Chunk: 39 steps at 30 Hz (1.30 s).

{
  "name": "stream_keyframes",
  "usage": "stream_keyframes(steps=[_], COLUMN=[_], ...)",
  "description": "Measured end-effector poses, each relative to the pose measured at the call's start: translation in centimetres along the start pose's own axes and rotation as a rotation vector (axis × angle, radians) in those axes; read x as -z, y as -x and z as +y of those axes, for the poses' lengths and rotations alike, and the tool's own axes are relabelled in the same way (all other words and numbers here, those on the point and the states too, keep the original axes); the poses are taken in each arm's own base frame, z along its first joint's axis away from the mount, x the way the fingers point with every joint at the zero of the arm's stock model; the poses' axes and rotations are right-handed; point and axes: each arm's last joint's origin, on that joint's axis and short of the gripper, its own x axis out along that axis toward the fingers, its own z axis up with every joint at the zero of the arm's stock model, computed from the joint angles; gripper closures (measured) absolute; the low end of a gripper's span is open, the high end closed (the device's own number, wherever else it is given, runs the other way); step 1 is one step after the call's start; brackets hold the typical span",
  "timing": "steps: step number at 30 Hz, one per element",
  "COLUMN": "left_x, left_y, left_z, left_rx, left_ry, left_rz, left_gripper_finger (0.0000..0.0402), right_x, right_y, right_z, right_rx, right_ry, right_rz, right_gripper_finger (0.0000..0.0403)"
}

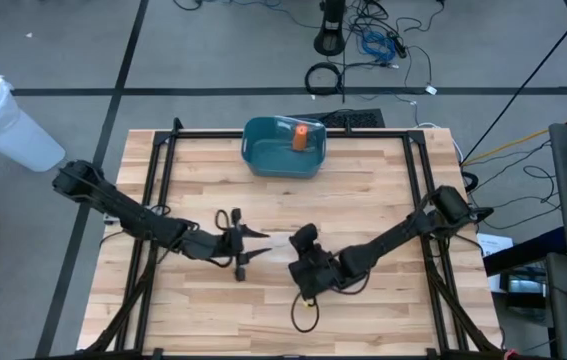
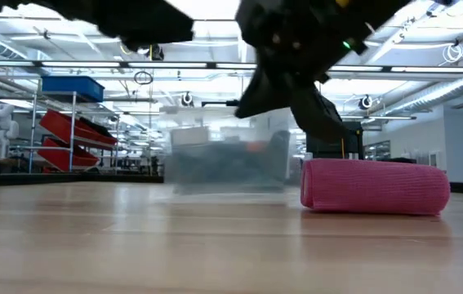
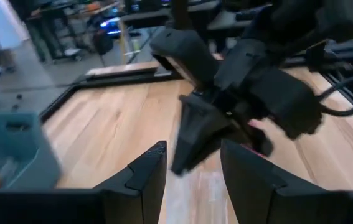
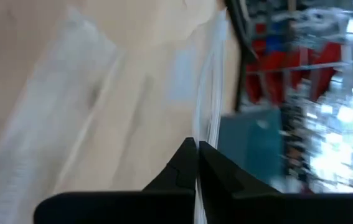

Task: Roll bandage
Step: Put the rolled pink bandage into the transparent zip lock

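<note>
There was one pink bandage point(image 2: 375, 188), a woven, ribbed roll lying on its side on the wooden surface point(image 1: 363, 190) near the middle, beneath the right end effector point(image 1: 306, 240). That end effector's fingers point(image 4: 188, 163) were pressed together on a clear plastic wrapper point(image 4: 210, 93). The left end effector point(image 1: 248, 247) stood open close by. One teal bin point(image 1: 283, 146) sat at the far edge.

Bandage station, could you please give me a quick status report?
Left gripper open at table centre. Right gripper shut on clear wrapper. Pink bandage roll lying on table, untouched. Blue bin far back, orange item inside.
</note>
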Motion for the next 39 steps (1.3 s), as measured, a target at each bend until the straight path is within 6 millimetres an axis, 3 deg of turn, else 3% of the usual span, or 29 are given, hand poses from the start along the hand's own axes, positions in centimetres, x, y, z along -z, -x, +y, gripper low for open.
stream_keyframes(steps=[8,13,31,35,39], left_x=[0.7,1.3,1.6,1.7,1.8], left_y=[-4.6,-6.3,-7.3,-7.4,-7.5], left_z=[-0.8,-1.2,-0.1,0.0,0.0], left_rx=[0.051,0.041,0.008,0.066,0.09], left_ry=[-0.089,-0.107,-0.101,-0.092,-0.09], left_rz=[0.08,0.146,0.229,0.233,0.24], left_gripper_finger=[0.0244,0.0244,0.0247,0.0269,0.0317], right_x=[0.5,0.3,0.0,0.1,0.1], right_y=[2.0,3.0,4.2,4.2,4.2], right_z=[2.2,2.7,3.2,3.2,3.1], right_rx=[0.11,0.131,0.185,0.216,0.221], right_ry=[0.086,0.118,0.16,0.162,0.161], right_rz=[0.026,0.011,0.01,0.025,0.028], right_gripper_finger=[0.0403,0.0403,0.0403,0.0403,0.0403])
